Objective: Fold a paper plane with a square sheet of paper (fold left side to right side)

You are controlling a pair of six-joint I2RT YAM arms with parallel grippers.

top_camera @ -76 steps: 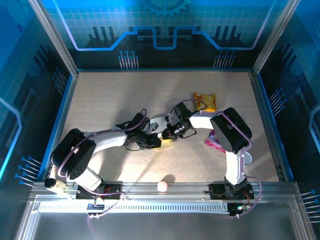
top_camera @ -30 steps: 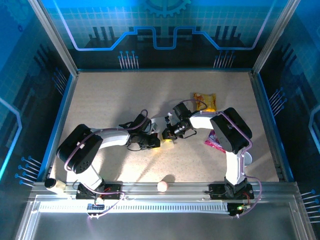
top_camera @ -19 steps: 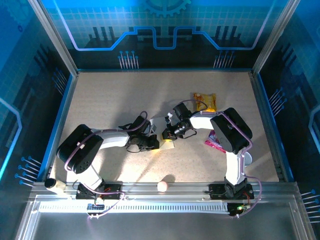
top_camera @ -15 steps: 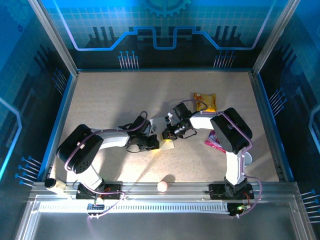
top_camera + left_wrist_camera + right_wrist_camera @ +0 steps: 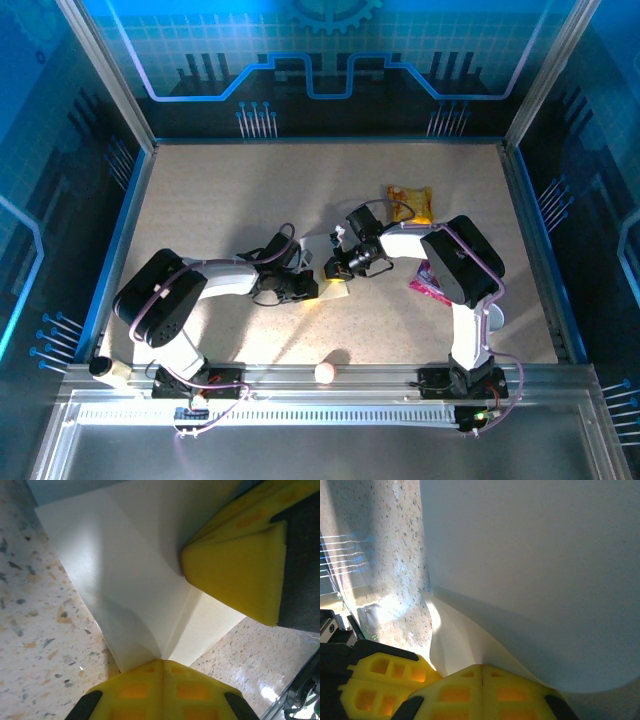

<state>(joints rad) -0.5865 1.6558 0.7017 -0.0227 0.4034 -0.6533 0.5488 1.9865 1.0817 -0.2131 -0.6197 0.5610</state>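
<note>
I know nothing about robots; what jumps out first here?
Mid-table, the yellow-fingered left gripper and right gripper both pinch one creased white sheet of paper. A crinkly yellow snack packet lies beyond them to the right; a small pale pink ball sits at the near edge.

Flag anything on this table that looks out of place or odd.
Three strays unrelated to folding: a yellow snack packet beyond the right arm, a pink wrapper partly hidden by it, and a small pale ball by the near rail. The sheet of paper looks creased, not torn.
</note>
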